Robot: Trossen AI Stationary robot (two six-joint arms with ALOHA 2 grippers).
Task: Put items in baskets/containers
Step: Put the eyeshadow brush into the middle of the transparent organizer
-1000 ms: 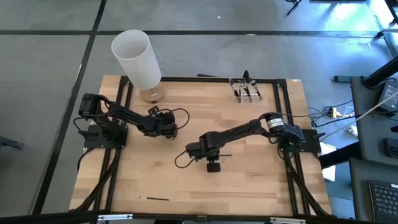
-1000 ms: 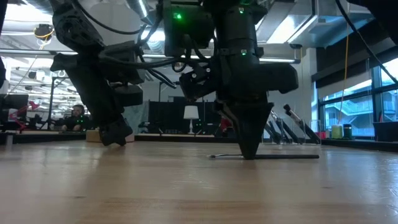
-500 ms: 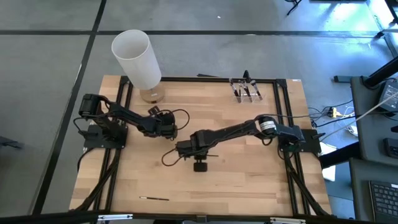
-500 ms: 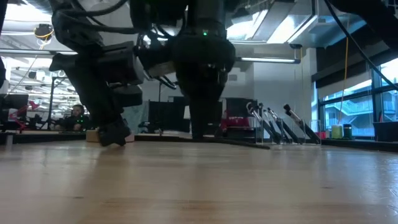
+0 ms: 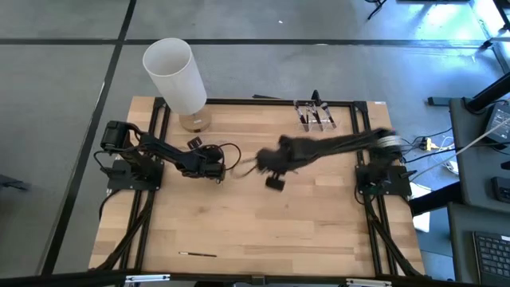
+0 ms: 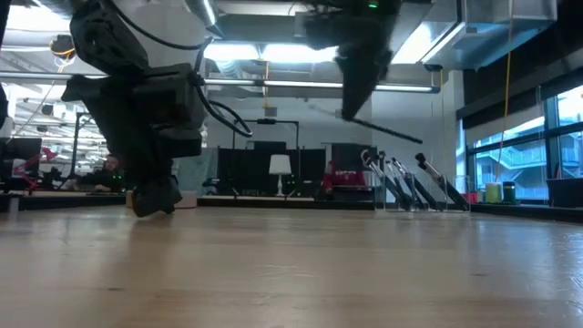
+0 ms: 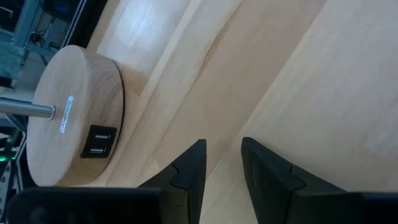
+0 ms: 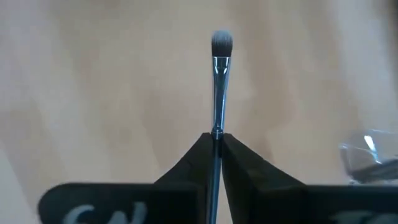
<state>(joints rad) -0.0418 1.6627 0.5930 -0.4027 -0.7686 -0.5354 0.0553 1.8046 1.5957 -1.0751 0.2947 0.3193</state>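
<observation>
The right gripper (image 8: pixel 212 144) is pinching a makeup brush (image 8: pixel 219 74) by its handle, fingers clamped on it, and carrying it high above the middle of the wooden table (image 5: pixel 319 231). The brush is lying crosswise in the fingertips, tuft out one side and handle out the other; in the low view it is hanging tilted, well clear of the tabletop. The clear holder (image 5: pixel 316 115), with brushes already leaning in it, is sitting at the far edge, near the right arm. A second brush (image 5: pixel 198 254) is lying alone near the front edge. The left gripper (image 7: pixel 222 163) is resting low beside the round wooden base (image 7: pixel 74 118), fingers slightly apart and empty
</observation>
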